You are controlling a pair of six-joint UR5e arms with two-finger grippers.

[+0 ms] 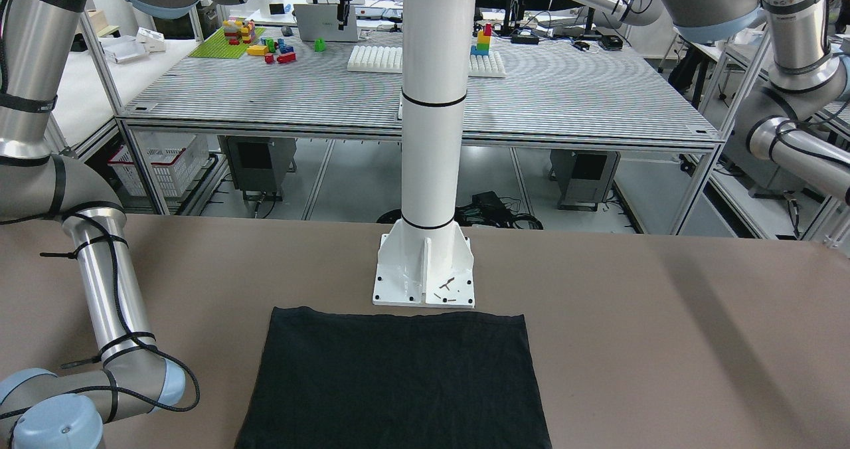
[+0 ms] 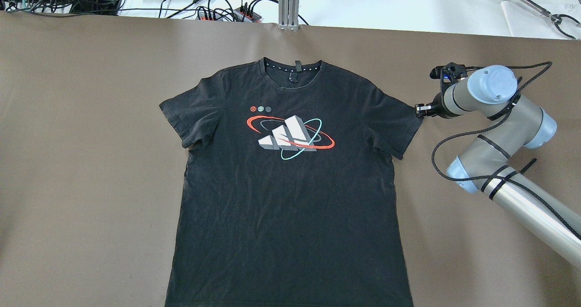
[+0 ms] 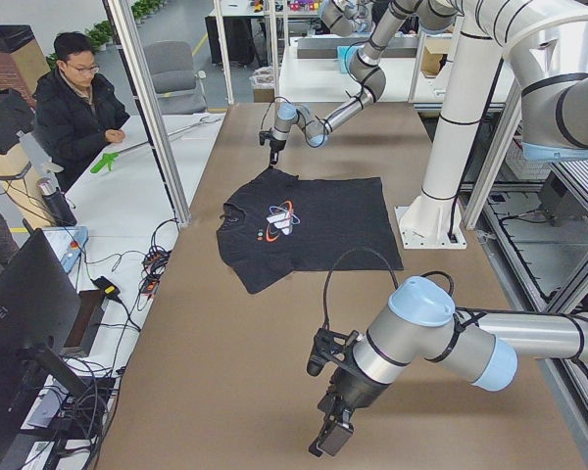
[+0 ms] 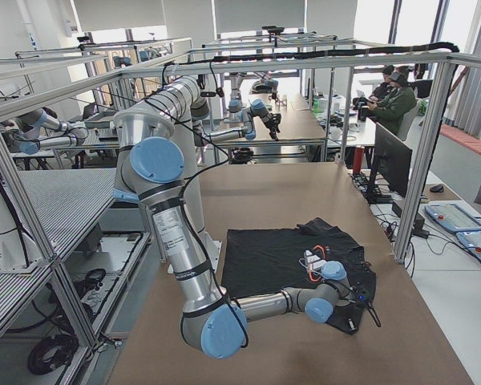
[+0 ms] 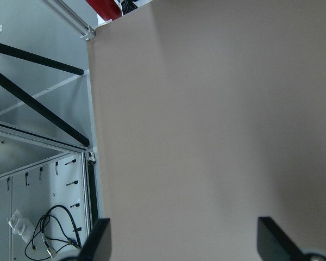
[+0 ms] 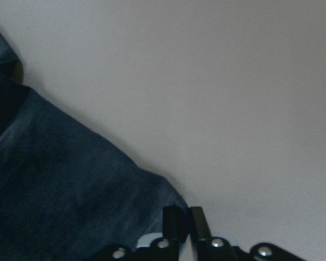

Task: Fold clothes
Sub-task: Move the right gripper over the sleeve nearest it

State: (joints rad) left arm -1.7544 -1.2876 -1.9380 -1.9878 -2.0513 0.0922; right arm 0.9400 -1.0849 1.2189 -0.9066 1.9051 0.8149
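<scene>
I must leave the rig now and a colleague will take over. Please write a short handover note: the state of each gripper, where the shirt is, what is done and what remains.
Left gripper: open, over bare table, away from the T-shirt.
Right gripper: shut at the hem of the sleeve on the robot's right side; it appears to pinch the cloth there.
T-shirt: spread flat on the table, print up, collar away from the robot, bottom hem near the white pole's base.
Done: shirt laid out; no fold made yet.
Left: all the folds.
</scene>
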